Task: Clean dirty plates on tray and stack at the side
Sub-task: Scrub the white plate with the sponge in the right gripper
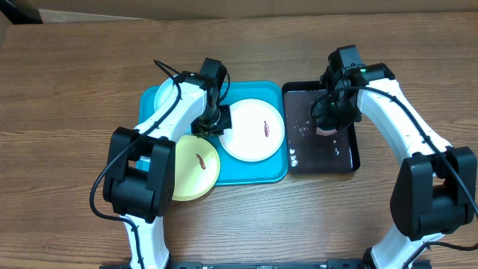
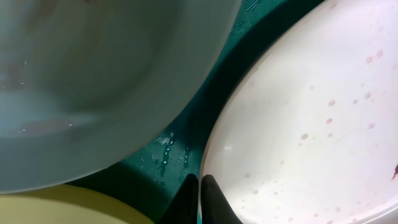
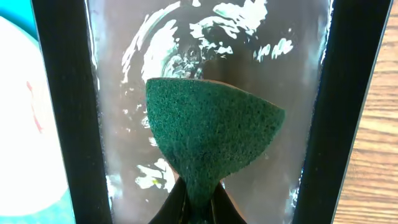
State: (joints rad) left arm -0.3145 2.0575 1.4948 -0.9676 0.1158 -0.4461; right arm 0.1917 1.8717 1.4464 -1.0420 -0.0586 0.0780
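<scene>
White plate (image 1: 250,138), yellow-green plate (image 1: 196,170) and cyan plate (image 1: 163,93) are lying on the turquoise tray (image 1: 261,173). Left tool (image 2: 200,196) is clenching on the white plate's rim, seemingly steadying it. Right tool (image 3: 198,202) is grasping a green sponge (image 3: 211,143) over the wet black tray (image 1: 332,161), probably wetting it.

Three plates: cyan (image 1: 159,95), white (image 1: 254,131), yellow-green (image 1: 196,170); one turquoise tray (image 1: 258,172); one black tray (image 1: 342,158); one green sponge (image 3: 211,137).

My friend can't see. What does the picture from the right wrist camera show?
The right claw pinches a green scrubbing sponge, with a shiny black tray marked by whitish streaks behind it. A bit of the white plate shows at the left edge, and wooden table at the right.
</scene>
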